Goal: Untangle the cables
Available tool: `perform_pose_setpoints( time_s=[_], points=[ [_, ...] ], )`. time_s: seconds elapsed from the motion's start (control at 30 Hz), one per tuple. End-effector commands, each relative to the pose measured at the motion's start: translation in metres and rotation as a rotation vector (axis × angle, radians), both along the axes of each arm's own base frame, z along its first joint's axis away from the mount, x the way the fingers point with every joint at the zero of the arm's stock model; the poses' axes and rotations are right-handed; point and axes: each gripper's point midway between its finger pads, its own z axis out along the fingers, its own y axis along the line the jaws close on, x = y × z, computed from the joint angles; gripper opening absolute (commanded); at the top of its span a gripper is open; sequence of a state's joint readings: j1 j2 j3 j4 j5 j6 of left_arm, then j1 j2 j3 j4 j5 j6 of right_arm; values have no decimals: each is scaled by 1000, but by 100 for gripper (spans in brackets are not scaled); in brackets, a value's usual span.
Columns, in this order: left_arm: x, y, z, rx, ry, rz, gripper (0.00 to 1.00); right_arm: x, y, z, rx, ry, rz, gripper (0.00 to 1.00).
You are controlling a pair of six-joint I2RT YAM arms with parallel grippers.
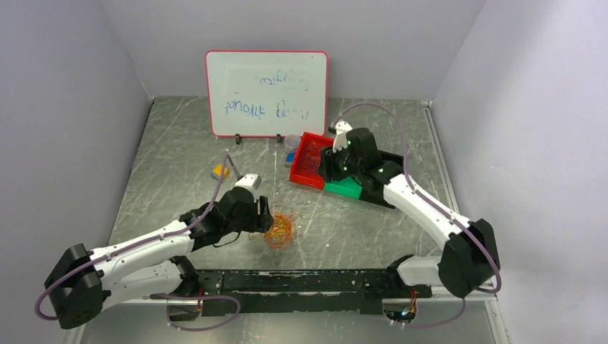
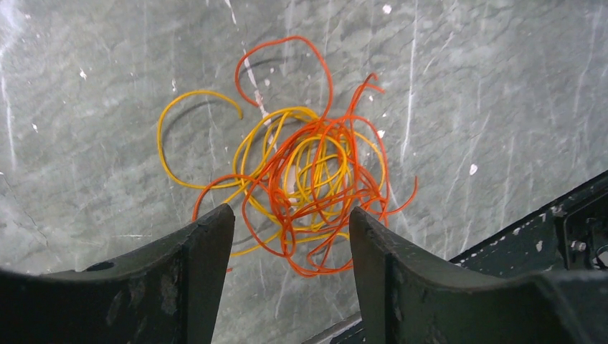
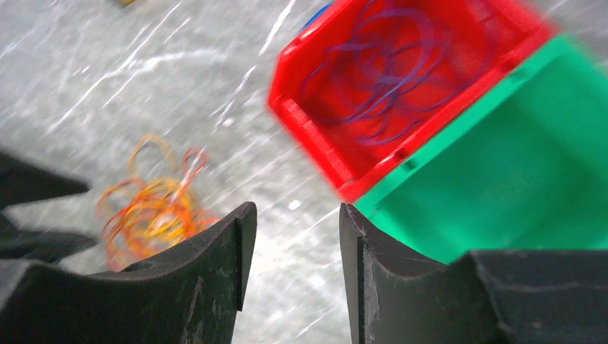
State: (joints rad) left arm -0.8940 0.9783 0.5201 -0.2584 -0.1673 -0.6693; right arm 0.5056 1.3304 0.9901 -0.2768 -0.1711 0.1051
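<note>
A whiteboard [image 1: 266, 92] with blue scribbles stands at the back of the grey marbled table [image 1: 373, 229]. A red bin [image 1: 305, 180] touches a green bin [image 1: 344, 188]. A small yellow block [image 1: 220, 172] lies well apart from them.

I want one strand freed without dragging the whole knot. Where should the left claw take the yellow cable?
Probably take the yellow cable on its outlying loop, which arcs clear of the tangle with nothing crossing it. Come straight down, straddling the strand.

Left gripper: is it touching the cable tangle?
Cannot tell. In the left wrist view the open left gripper frames the cables, and strands run behind both fingertips, hiding any contact or gap.
</note>
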Motion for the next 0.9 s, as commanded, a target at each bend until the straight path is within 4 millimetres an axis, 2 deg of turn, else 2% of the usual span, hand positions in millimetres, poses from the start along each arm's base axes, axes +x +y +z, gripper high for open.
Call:
perform_pose_setpoints(
  time_s=[0.0,0.17,0.27,0.7,0.87],
  points=[
    [-9,-4,-13,-16,41,-25,64,-52,33,-10,115,96,122,50],
    [-9,-7,-21,-44,44,-14,65,-87,62,-34,136,137,218,51],
    [-6,-11,-23,-42,40,-22,65,-93,74,-43,174,150,213,53],
    [2,-15,-24,-13,14,-31,66,-87,106,-98,210,223,128,53],
    [3,-17,-26,-3,17,-40,65,-80,102,-118,177,215,32,50]
  ],
)
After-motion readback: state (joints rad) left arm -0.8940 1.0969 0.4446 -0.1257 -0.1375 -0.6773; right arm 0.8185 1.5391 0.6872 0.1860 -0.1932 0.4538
